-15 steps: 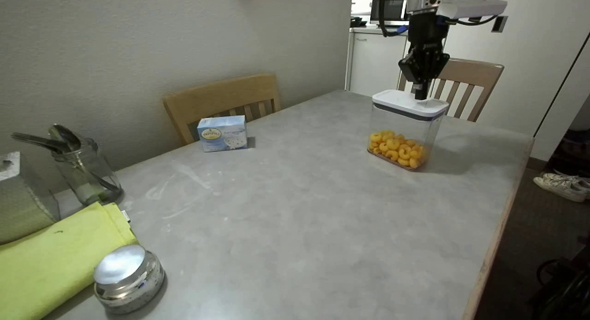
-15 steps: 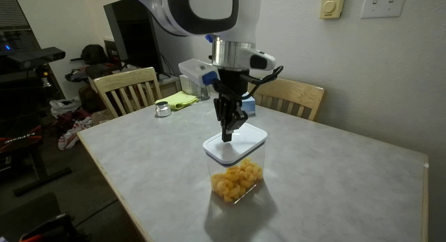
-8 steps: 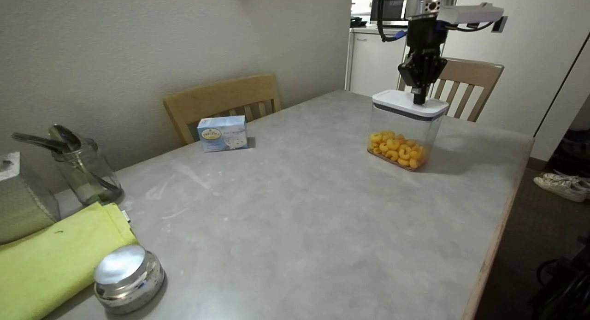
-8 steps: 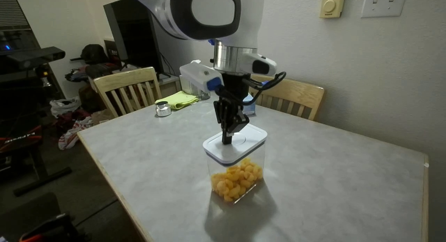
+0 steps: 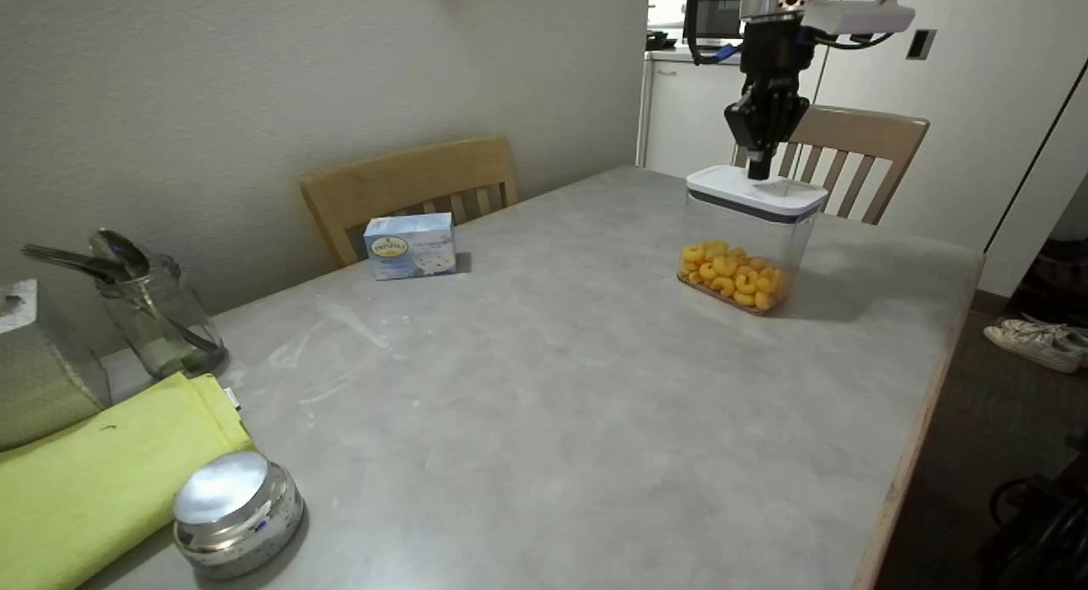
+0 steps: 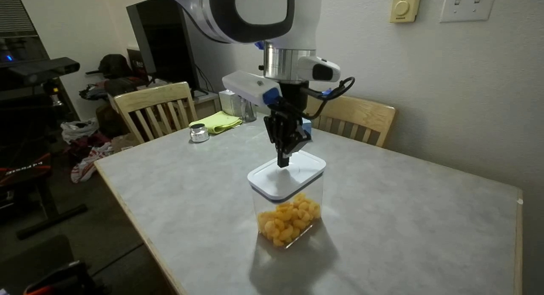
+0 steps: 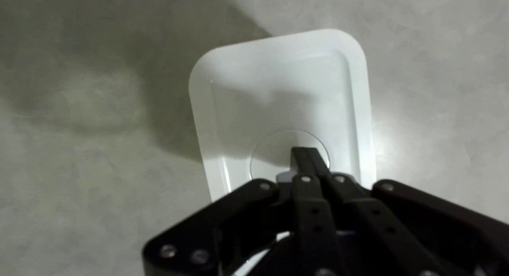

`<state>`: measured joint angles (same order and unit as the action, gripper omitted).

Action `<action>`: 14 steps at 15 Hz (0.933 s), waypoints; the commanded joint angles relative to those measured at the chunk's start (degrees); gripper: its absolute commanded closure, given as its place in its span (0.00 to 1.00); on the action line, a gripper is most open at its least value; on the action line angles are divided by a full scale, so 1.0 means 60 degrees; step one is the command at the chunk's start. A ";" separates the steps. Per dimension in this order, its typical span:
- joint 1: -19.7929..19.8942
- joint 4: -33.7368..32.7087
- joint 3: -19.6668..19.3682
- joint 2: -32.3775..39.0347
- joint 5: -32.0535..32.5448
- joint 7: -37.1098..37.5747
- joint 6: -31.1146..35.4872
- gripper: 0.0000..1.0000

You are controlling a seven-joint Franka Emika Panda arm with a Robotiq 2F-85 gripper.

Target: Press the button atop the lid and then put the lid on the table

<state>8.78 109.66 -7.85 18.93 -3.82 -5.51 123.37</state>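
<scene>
The white lid (image 5: 786, 196) sits on a clear container of yellow puffs, in both exterior views (image 6: 272, 185). In the wrist view the lid (image 7: 274, 93) is a rounded rectangle with a raised rim. The button (image 7: 272, 152) is a round outlined patch at its centre, partly hidden by my fingers. My gripper (image 7: 305, 149) is shut and empty, its two fingers pressed together. It points down over the button in the wrist view. In the exterior views the fingertips (image 5: 758, 172) (image 6: 283, 162) look slightly above the lid. The container stands on the grey table (image 5: 544, 386).
A blue tea box (image 5: 412, 246) stands near the wall side. A yellow cloth (image 5: 119, 471), a shiny metal-lidded jar (image 5: 238, 513) and a glass jar with cutlery (image 5: 166, 318) are at the far end from the container. Chairs (image 6: 352, 116) stand at the table's edges.
My shut gripper went down toward the lid, then rose a little and shifted across it toward the button. The lid and container have not moved.
</scene>
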 commanded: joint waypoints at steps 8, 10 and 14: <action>0.0634 -0.0231 0.0109 0.0888 -0.0446 -0.0803 0.0436 1.00; 0.0696 -0.0226 0.0084 0.0980 -0.0544 -0.0765 0.0389 1.00; 0.0737 -0.0250 0.0113 0.0957 -0.0698 -0.0771 0.0275 1.00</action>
<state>11.68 108.81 -7.86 21.13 -6.48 -8.36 124.52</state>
